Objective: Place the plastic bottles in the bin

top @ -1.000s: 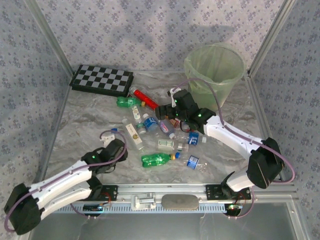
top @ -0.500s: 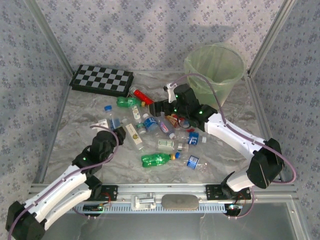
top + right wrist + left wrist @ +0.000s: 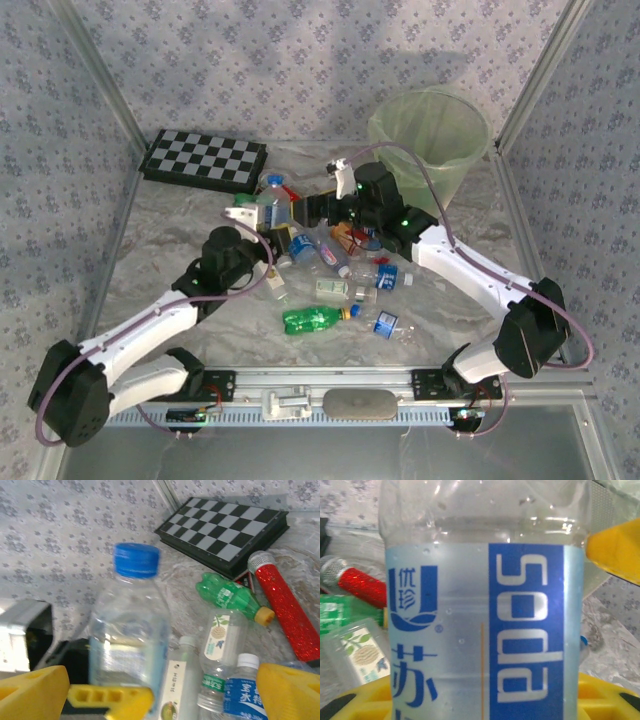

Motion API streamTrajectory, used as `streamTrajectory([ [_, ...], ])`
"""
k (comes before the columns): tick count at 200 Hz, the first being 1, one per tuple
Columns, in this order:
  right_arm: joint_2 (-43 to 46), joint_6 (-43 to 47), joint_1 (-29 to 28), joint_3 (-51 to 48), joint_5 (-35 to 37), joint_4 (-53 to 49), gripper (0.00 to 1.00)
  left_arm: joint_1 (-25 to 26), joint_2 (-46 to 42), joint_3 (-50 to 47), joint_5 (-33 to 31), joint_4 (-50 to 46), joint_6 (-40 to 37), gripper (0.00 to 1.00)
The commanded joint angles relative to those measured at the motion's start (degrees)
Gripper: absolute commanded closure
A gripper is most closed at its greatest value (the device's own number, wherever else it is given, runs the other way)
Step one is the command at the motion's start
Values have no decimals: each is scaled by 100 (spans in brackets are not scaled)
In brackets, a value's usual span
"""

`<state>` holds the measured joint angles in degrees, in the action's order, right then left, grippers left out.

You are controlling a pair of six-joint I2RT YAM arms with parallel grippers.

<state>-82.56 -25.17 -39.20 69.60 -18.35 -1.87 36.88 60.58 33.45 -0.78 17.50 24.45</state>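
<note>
1. One clear plastic bottle [image 3: 272, 207] with a blue screw cap [image 3: 136, 560] and a pale-blue and royal-blue wrap label stands upright in the left pincer [image 3: 262, 216], whose yellow fingers [image 3: 612, 550] pinch it across the label.
2. Label text, left wrist view: "soda" in white on the royal-blue panel, running sideways; a blue emblem reading "优珍"; a large blue "苏" beneath it.
3. Held bottle sits above the marbled grey worktop [image 3: 170, 260] at the far-left edge of the bottle pile, well apart from the round pale green translucent bin [image 3: 460, 165] at the far right.
4. Right pincer [image 3: 306, 210]: jaws spread wide, near the held bottle and facing it.
5. Several bottles lie on the worktop:
   - a green bottle with a yellow cap [image 3: 227, 596];
   - a clear bottle with a white leaf-printed label [image 3: 220, 640];
   - a white-capped bottle with a blue label [image 3: 245, 695], its characters not legible.
6. Red glitter stick [image 3: 285, 610] lies just beside the black-and-white checkerboard [image 3: 225, 525].
</note>
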Motion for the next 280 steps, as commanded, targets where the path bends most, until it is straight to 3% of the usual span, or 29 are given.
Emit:
streamTrajectory([
  [1,170,-255,53,-68,-336,415,4,112,185,313,453,518,-160,66],
  [62,26,-496,150,-333,-647,760,16,447,442,465,508,710,-70,65],
  [164,-304,-665,158,-314,-855,813,17,534,525,592,762,861,-19,65],
  [192,-326,-643,160,-292,-855,771,23,539,526,596,749,861,-19,64],
  [219,-323,-621,173,-275,-846,724,34,535,534,599,704,855,-17,55],
  [253,-296,-589,206,-283,-808,729,40,539,484,601,574,758,-19,21],
  [280,-208,-234,277,-175,-546,283,40,533,307,502,173,666,-11,14],
])
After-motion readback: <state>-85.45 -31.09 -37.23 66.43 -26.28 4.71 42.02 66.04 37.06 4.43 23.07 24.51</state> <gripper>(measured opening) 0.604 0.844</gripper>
